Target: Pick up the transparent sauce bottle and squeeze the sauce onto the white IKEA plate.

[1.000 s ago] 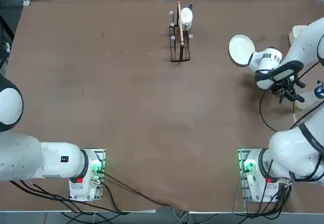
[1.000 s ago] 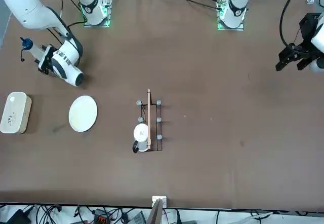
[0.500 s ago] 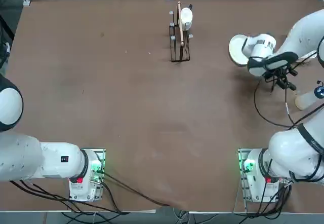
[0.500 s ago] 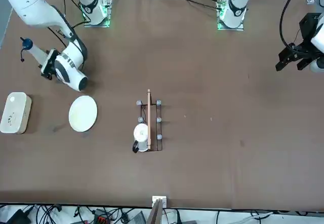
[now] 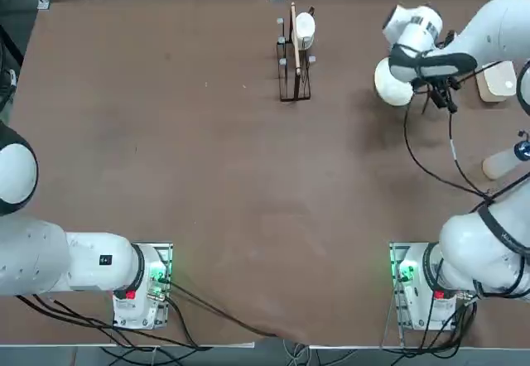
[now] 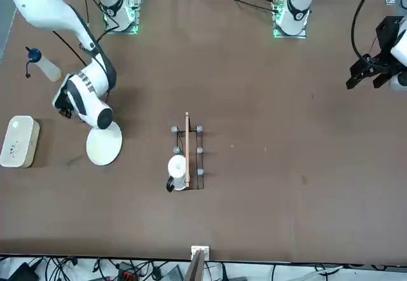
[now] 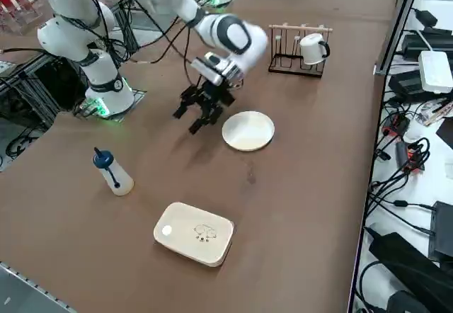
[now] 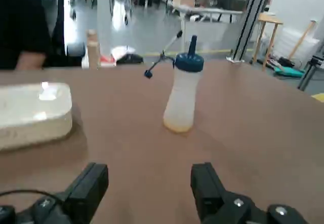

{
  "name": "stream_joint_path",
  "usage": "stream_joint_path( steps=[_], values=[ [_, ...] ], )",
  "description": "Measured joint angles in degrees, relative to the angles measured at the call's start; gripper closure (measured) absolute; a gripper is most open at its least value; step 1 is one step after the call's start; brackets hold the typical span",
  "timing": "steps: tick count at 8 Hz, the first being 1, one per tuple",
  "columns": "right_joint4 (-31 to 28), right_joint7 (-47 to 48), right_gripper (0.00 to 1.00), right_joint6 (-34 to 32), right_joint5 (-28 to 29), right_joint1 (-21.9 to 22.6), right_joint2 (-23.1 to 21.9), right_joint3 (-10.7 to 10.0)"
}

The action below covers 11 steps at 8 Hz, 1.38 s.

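in the side view, going left to right, the bottle is seen upright near the table edge, the box lies just past it, and the right gripper hangs beside the plate, well apart from the bottle. its fingers are spread wide and nothing is held. the bottle is narrow and light, so it is likely to be tipped if one finger is brought against it first or the approach is made off-centre. the cap tether could be snagged. the box could be brushed if the sweep is made too wide.
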Motion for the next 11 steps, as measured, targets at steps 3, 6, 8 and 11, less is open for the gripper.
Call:
stream_joint_path(
  steps=[3, 6, 8, 11],
  values=[
    [6.81, -18.48, 0.00, 0.26, 7.35, 1.26, 0.56, 0.78],
    [15.18, -39.68, 0.00, 0.18, 15.44, 1.56, 0.97, 0.73],
    [21.08, -51.06, 0.00, -0.24, 21.65, 1.49, 1.22, 0.67],
    [30.11, -72.31, 0.00, -5.48, 29.66, 1.43, 0.87, 0.65]
  ],
)
